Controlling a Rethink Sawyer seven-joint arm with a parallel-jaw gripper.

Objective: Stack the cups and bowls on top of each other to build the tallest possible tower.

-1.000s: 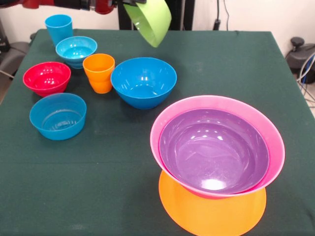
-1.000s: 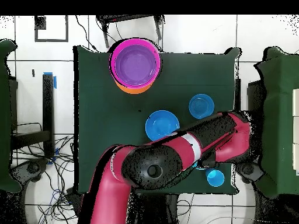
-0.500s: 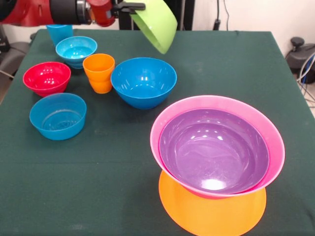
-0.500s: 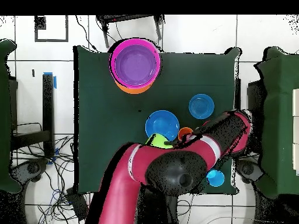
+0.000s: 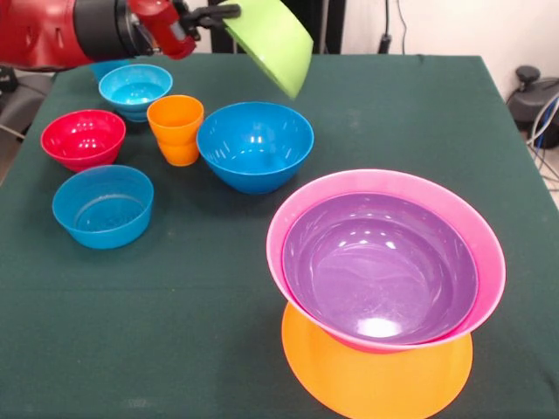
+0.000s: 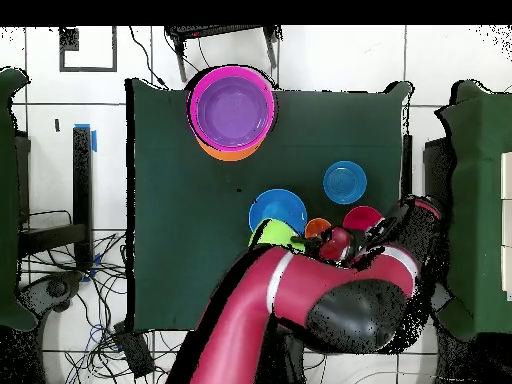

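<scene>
You see even, bright light from above, with soft, faint shadows under the bowls. White glare spots sit in the purple bowl (image 5: 377, 266), the large blue bowl (image 5: 255, 144) and the red bowl (image 5: 83, 137). The front view is slightly soft throughout.

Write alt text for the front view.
A red robot arm's gripper holds a tilted green bowl in the air above a green-clothed table. Nearer stands a purple bowl nested in a pink bowl on an orange base.
</scene>
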